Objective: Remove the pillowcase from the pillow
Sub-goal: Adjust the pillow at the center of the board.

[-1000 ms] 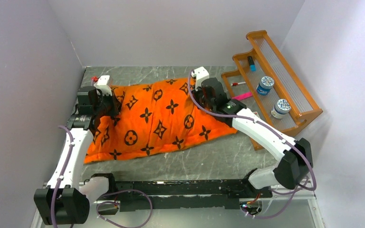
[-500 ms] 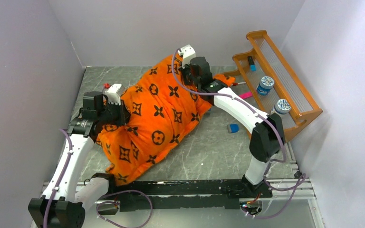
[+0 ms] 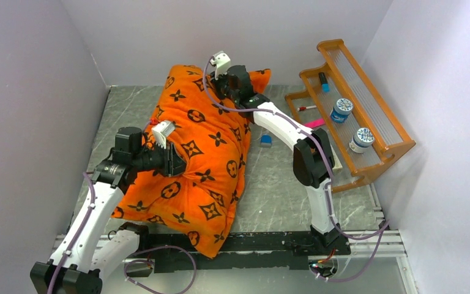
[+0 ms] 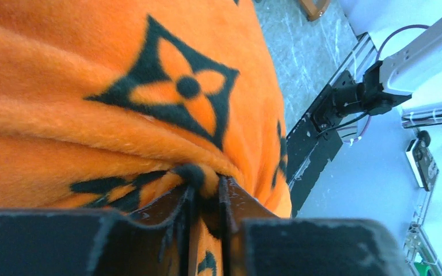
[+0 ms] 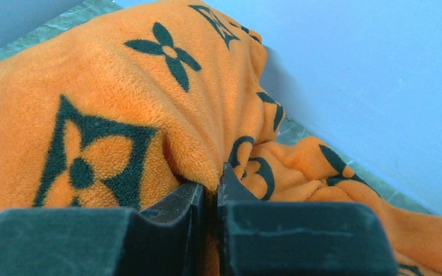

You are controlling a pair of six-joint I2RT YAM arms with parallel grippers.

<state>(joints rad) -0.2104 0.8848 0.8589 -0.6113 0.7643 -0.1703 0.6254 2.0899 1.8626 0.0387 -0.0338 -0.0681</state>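
Left tool (image 4: pixel 206 192), right tool (image 5: pixel 210 190) pinch pillowcase (image 3: pixel 203 153); pillow fully hidden.

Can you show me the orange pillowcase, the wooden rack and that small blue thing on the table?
pillowcase (image 3: pixel 203 146): top view, its patterned middle.
wooden rack (image 3: pixel 338 45): top view, its top rail.
small blue thing (image 3: pixel 265 141): top view, its centre.

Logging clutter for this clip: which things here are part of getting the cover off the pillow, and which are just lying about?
Part of the job: pillowcase, pinched by the left gripper and right gripper; pillow, hidden inside it.
Lying about: wooden rack, two jars and a blue-capped marker on it, small blue block on the table.
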